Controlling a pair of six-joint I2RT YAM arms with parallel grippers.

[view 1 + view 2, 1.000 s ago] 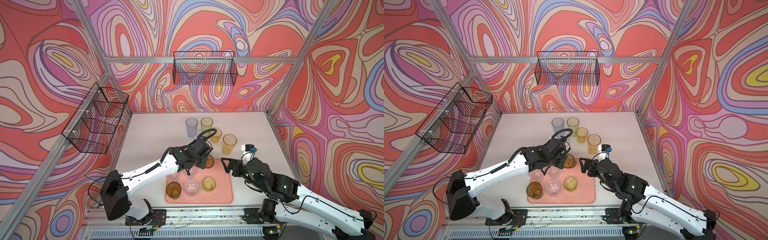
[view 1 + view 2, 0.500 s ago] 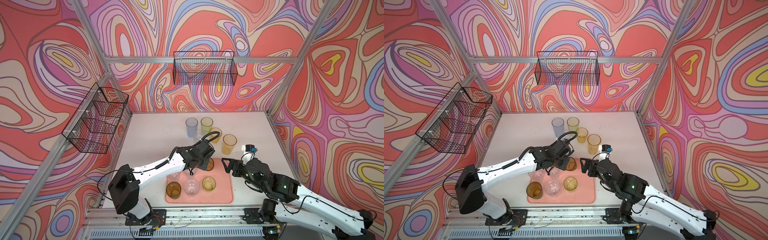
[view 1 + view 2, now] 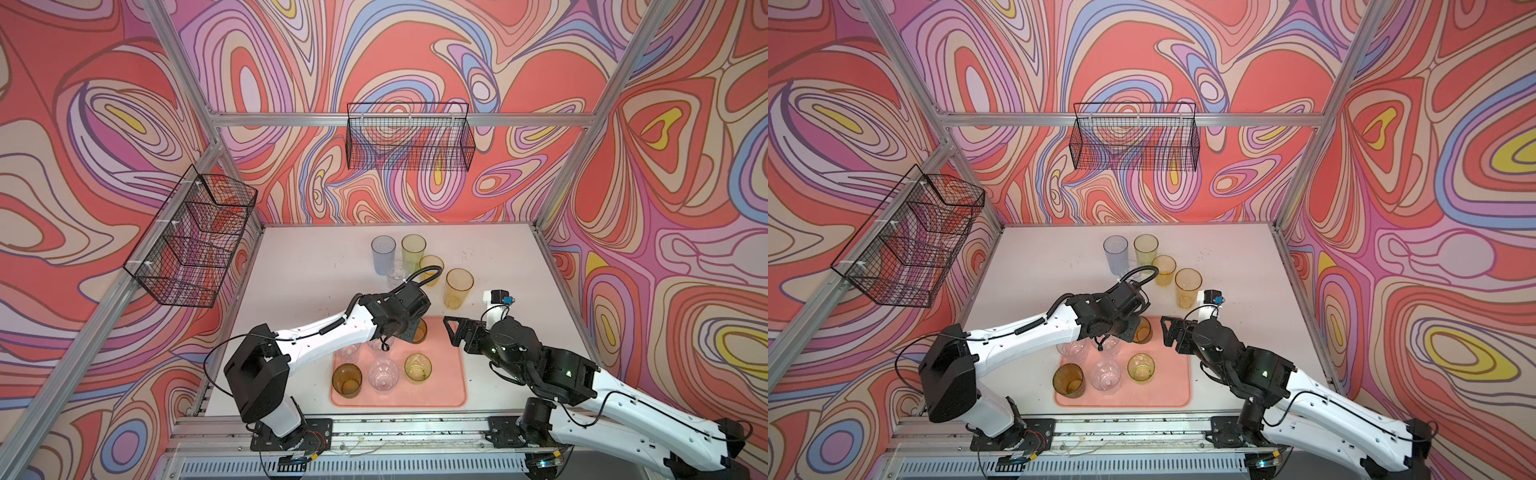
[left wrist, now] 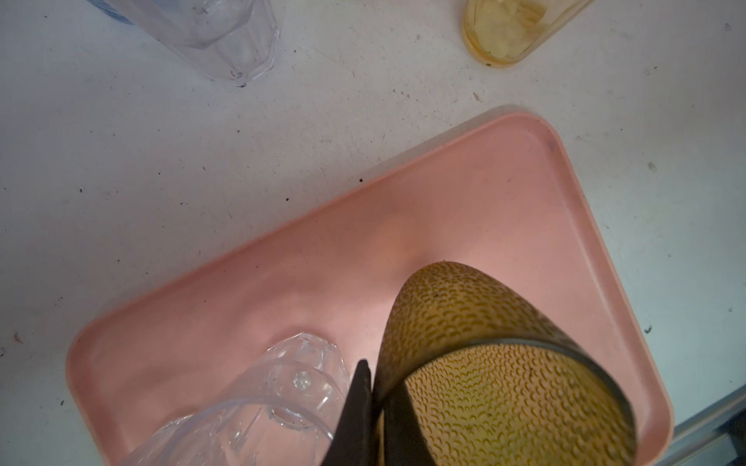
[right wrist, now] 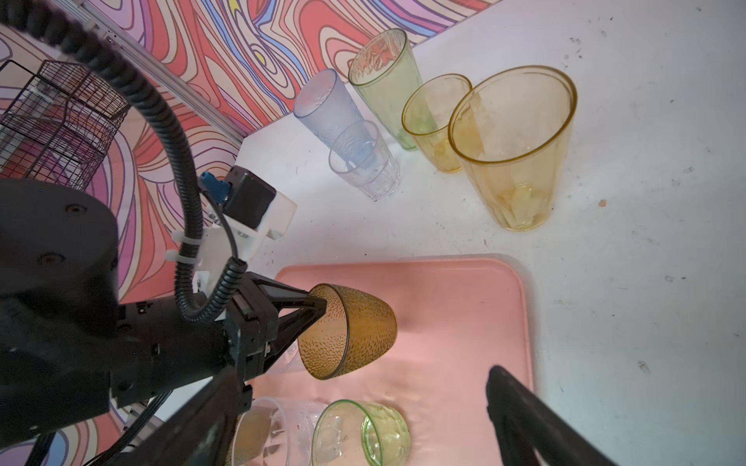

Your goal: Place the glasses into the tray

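My left gripper (image 3: 409, 328) (image 4: 377, 375) (image 5: 319, 304) is shut on the rim of a short brown dimpled glass (image 3: 419, 330) (image 3: 1144, 330) (image 4: 484, 363) (image 5: 359, 331). It holds the glass tilted, low over the far part of the pink tray (image 3: 444, 374) (image 3: 1167, 382) (image 4: 444, 201) (image 5: 464, 306). On the tray stand another brown glass (image 3: 347, 380), a clear one (image 3: 383, 374) and a green one (image 3: 417, 368); two more clear ones are partly hidden under the left arm. My right gripper (image 3: 451, 332) (image 3: 1166, 331) (image 5: 361, 379) hangs open and empty at the tray's far right corner.
Beyond the tray, on the white table, stand a pale blue glass (image 3: 383, 253), a yellow-green one (image 3: 413, 251), a short yellow-orange one (image 3: 431, 268), a tall yellow one (image 3: 458, 286) and a short clear one (image 3: 397, 274). Black wire baskets (image 3: 409, 137) hang on the walls.
The left arm's elbow and wrist have shifted to the right and the gripper has sunk slightly toward the tray with the brown glass. The right arm has not moved.
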